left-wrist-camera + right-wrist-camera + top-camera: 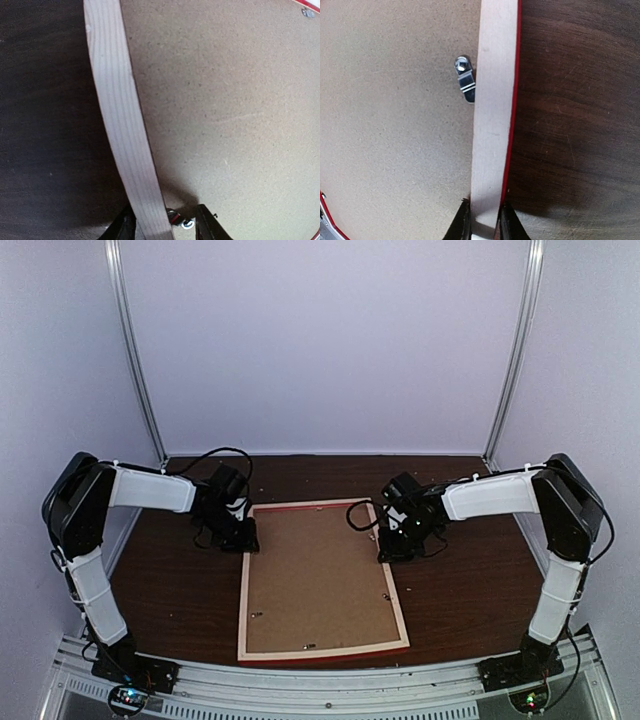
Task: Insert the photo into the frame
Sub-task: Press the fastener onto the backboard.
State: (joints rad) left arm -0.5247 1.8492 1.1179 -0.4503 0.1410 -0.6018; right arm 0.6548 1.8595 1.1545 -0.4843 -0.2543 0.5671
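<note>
The frame [243,602] lay face down in the middle of the counter [180,590], its pale wooden back upward, and the brown backing board [320,580] sat inside it. My right fingers [461,222] were closed on the frame's right rail, near the far corner, one finger at each side of the wood. A small metal clip [465,79] lay just beside that rail. My left fingers [207,227] stood apart astride the left rail, and the inner finger did not touch it.
</note>
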